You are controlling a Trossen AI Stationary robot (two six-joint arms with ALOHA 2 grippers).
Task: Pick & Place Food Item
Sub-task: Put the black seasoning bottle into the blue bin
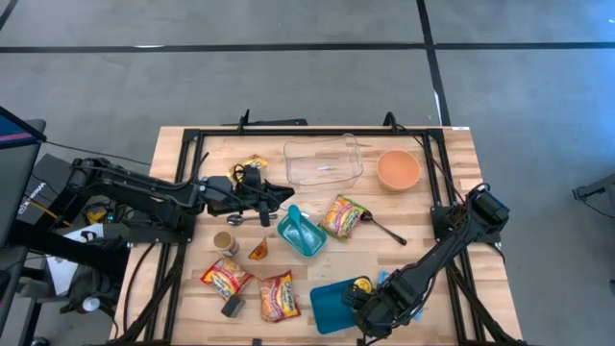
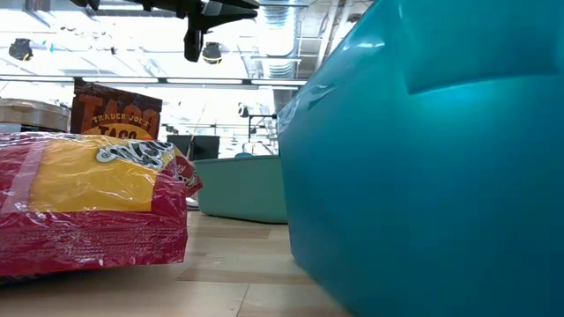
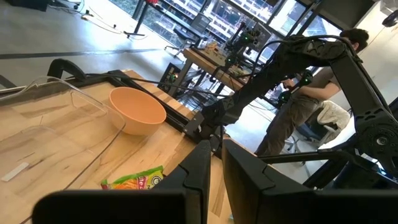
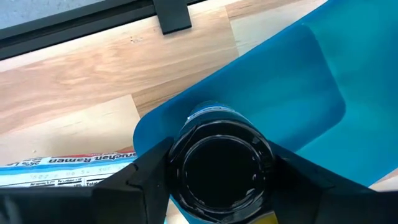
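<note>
Right wrist view: the right gripper (image 4: 221, 171) clamps a dark-capped bottle (image 4: 221, 165) directly above the blue tray (image 4: 298, 81), ramen packet (image 4: 62, 171) just beside; off-centre release could tip it off the rim. Farther off, the left gripper (image 3: 211, 177) hovers pressed together, empty, over the wooden table (image 3: 56, 155), a person standing beyond

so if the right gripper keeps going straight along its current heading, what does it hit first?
The right gripper is shut on a black-lidded jar and points down at the blue plate. Straight on, the jar would most likely meet the plate first; the gap between them is unclear.
</note>
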